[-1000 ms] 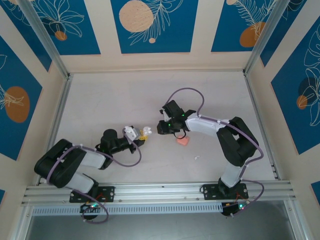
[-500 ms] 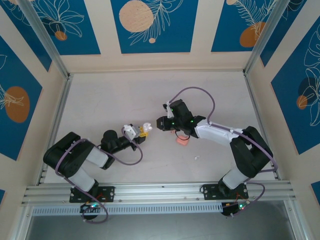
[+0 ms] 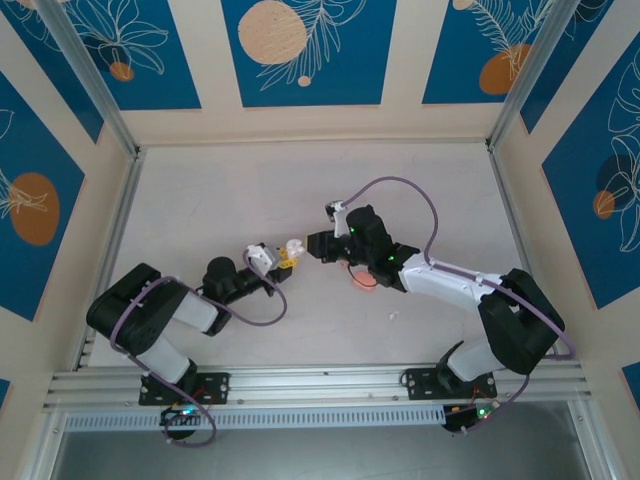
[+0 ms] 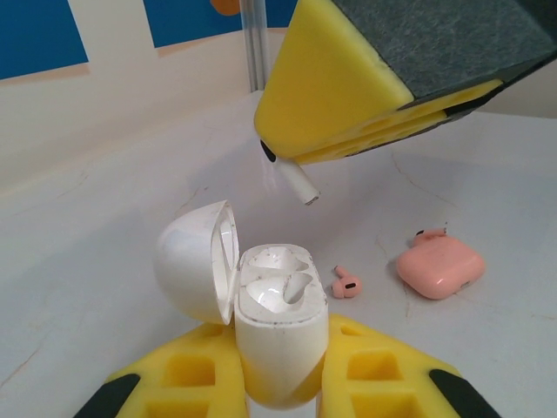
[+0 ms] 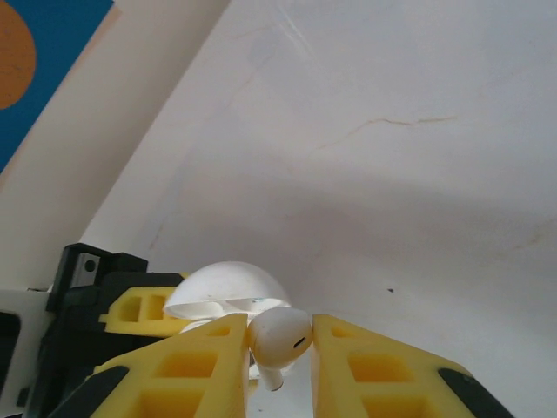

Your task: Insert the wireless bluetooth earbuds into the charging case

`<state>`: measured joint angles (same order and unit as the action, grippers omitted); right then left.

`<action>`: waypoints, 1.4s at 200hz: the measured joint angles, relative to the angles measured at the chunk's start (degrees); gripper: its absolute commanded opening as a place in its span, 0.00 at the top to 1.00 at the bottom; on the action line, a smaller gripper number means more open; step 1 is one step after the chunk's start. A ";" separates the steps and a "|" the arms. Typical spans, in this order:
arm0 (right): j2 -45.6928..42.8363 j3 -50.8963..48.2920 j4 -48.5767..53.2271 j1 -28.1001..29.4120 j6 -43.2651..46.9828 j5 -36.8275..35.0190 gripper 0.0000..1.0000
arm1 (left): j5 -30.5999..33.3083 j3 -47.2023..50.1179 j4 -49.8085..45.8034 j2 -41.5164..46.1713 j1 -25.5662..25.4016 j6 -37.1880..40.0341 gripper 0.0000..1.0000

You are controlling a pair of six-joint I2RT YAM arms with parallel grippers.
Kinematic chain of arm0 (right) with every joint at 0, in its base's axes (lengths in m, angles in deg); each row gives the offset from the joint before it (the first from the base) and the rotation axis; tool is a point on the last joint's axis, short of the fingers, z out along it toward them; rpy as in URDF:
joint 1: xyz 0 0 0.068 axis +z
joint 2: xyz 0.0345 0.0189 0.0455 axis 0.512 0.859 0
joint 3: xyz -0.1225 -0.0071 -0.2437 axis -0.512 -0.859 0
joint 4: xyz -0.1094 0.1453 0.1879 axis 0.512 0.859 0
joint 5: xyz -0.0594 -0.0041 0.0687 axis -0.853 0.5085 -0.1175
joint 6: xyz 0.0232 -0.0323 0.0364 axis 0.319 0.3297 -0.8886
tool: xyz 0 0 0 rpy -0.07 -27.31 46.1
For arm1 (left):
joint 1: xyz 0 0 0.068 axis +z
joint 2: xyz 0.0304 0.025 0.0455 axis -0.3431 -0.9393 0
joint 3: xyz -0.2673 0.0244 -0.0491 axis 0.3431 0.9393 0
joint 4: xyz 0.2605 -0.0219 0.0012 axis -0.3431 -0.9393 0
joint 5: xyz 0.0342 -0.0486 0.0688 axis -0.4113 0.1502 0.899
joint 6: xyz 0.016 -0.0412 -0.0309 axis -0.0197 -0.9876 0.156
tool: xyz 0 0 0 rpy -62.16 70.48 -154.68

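Just above the open white case [image 4: 280, 348], our right jaws have brought the white earbud [image 5: 278, 335], pinched tight. Our left jaws grip the white case, so dropping it in looks next.

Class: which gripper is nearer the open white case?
Left. The left gripper grips the white case; the right gripper, holding a white earbud, is close by its opening, not touching.
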<state>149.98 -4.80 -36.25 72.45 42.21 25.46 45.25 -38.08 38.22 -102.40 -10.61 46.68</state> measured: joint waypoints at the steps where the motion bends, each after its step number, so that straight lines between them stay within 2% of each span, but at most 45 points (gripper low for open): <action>1: 0.00 -0.07 -0.22 0.07 -0.02 0.00 0.77 | 0.00 -0.02 0.00 0.00 0.00 0.00 0.88; 71: 0.02 -1.60 -7.87 2.93 0.00 -1.40 0.77 | 0.87 -0.11 0.31 1.95 0.00 -1.81 0.88; 280: 0.74 -2.23 -14.21 5.44 0.87 -4.63 0.77 | 2.99 -0.39 -0.57 6.88 -0.22 -4.96 0.88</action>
<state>150.72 -7.03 -50.45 77.89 43.09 20.83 48.24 -38.48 37.66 -95.51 -10.83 41.71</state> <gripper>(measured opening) 0.232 0.169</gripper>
